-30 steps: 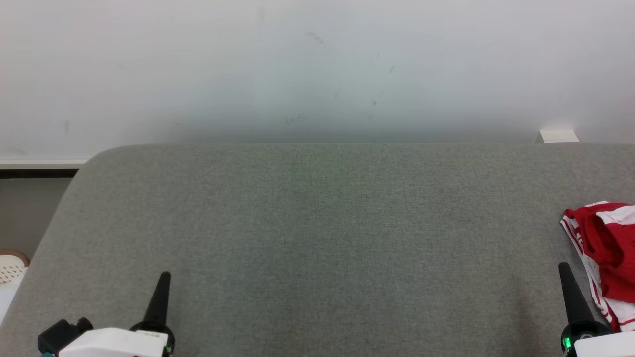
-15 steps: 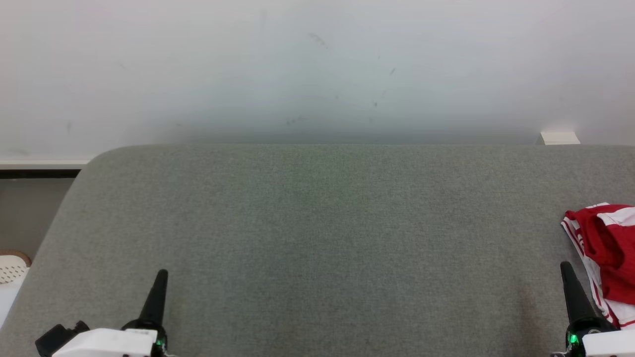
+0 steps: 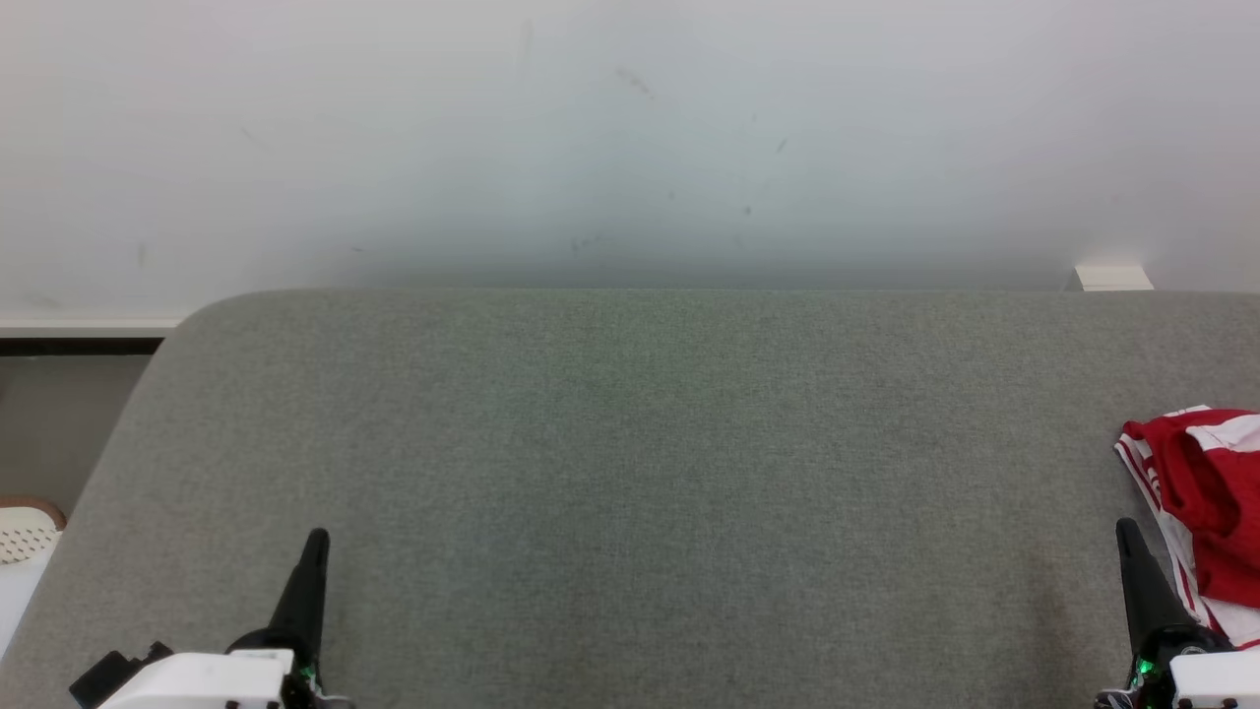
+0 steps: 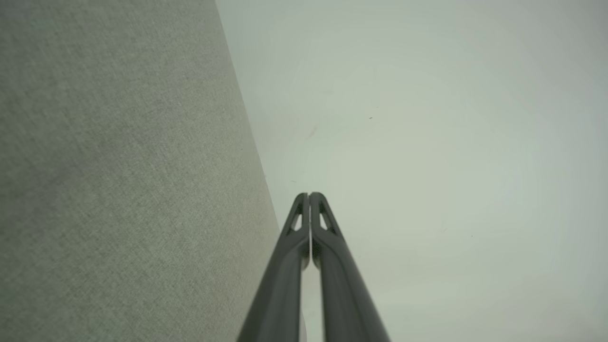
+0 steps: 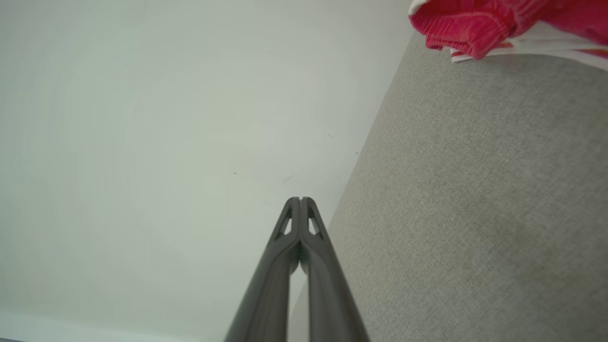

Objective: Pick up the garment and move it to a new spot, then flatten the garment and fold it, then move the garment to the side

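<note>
Seeing the red-and-white garment (image 3: 1206,512) lying bunched at the right edge of the grey surface (image 3: 630,473), just beside the right gripper (image 3: 1125,537). Fitting either a heap awaiting pick-up or a loose fold already set aside. Showing that gripper and the left gripper (image 3: 315,542) clenched, grasping nothing.

Dark left gripper (image 3: 316,540): long, slim, tapering to rounded tip, glossy black round collar at base. Behind collar, smooth white left wrist housing (image 3: 202,681) with rounded corners; small black block (image 3: 110,673) on its left end; tiny left green light (image 3: 311,675) beside collar. Dark right gripper (image 3: 1125,528): same tapered shape, black collar, right green light (image 3: 1145,671), white right wrist housing (image 3: 1217,679). Close up, left fingers (image 4: 284,285) and right fingers (image 5: 266,294) dark grey, matt, each with slim triangular cut-out near tip.
</note>
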Tool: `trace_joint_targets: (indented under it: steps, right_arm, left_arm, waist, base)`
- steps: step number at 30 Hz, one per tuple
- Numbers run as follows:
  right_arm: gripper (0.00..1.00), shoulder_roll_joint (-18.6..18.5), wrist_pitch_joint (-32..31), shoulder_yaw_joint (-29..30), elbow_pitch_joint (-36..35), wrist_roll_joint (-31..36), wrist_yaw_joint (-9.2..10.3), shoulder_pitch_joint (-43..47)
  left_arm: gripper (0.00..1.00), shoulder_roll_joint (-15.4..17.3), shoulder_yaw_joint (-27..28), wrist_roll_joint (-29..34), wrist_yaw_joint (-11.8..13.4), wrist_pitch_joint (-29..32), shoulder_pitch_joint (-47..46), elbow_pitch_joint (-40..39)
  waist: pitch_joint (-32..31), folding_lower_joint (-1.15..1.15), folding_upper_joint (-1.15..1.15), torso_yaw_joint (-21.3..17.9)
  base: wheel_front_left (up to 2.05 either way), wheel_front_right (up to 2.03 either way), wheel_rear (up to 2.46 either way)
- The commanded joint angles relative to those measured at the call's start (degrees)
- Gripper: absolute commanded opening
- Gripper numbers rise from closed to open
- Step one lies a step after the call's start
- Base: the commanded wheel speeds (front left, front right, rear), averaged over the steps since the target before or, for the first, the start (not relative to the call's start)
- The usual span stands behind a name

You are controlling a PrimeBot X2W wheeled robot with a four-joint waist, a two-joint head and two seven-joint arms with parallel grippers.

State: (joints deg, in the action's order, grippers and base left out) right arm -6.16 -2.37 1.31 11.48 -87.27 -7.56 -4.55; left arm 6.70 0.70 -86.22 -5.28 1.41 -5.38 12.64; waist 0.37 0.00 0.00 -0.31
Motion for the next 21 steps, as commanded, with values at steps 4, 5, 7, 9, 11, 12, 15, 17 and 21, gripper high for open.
trace_joint_targets:
  steps: [4, 5, 7, 9, 11, 12, 15, 17, 21]
  right_arm:
    - [0.0, -0.6, 0.3, 0.0, 0.7, -2.7, 0.12, -1.2]
    - [0.0, -0.7, 0.3, 0.0, 0.8, -3.1, 0.12, -1.2]
    - [0.0, -0.7, 0.3, -0.1, 1.1, -4.1, 0.12, -1.4]
    - [0.0, -0.7, 0.3, -0.1, 1.3, -4.9, 0.11, -1.4]
    - [0.0, -0.7, 0.3, -0.1, 1.5, -5.6, 0.12, -1.6]
    - [0.0, -0.7, 0.3, -0.1, 1.6, -6.0, 0.12, -1.6]
    - [0.0, -0.7, 0.2, -0.1, 2.0, -7.2, 0.12, -1.7]
    - [0.0, -0.8, 0.2, -0.1, 2.3, -8.1, 0.12, -1.9]
    - [0.0, -0.8, 0.2, -0.1, 2.7, -9.5, 0.13, -2.2]
  left_arm:
    - [0.0, -0.1, 0.7, -2.6, -0.7, 0.5, -0.7, 0.3]
    - [0.0, -0.1, 0.8, -3.1, -0.8, 0.6, -0.7, 0.4]
    - [0.0, -0.2, 0.9, -4.0, -0.9, 0.8, -0.8, 0.5]
    - [0.0, -0.4, 1.1, -4.6, -1.1, 1.0, -0.8, 0.6]
    - [0.0, -0.5, 1.3, -5.4, -1.3, 1.1, -0.9, 0.6]
    - [0.0, -0.5, 1.4, -5.9, -1.4, 1.2, -0.9, 0.7]
    - [0.0, -0.6, 1.6, -7.2, -1.5, 1.5, -1.0, 0.8]
    - [0.0, -0.7, 1.8, -7.8, -1.7, 1.6, -1.0, 0.9]
    - [0.0, -0.9, 2.0, -9.4, -1.9, 2.1, -1.2, 1.1]
  waist:
    - [-0.1, 0.0, 0.0, 0.1]
    - [-0.1, 0.0, 0.0, 0.1]
    - [-0.1, 0.0, 0.0, 0.1]
    - [-0.2, 0.0, 0.0, 0.1]
    - [-0.2, 0.0, 0.0, 0.2]
    - [-0.2, 0.0, 0.0, 0.2]
    - [-0.3, 0.0, 0.0, 0.2]
    - [-0.3, 0.0, 0.0, 0.2]
    - [-0.3, 0.0, 0.0, 0.3]
  base:
    - [0.0, 0.0, 0.0]
    - [0.0, 0.0, 0.0]
    - [0.0, 0.0, 0.0]
    - [0.0, 0.0, 0.0]
    - [0.0, 0.0, 0.0]
    - [0.0, 0.0, 0.0]
    - [0.0, 0.0, 0.0]
    - [0.0, 0.0, 0.0]
    - [0.0, 0.0, 0.0]
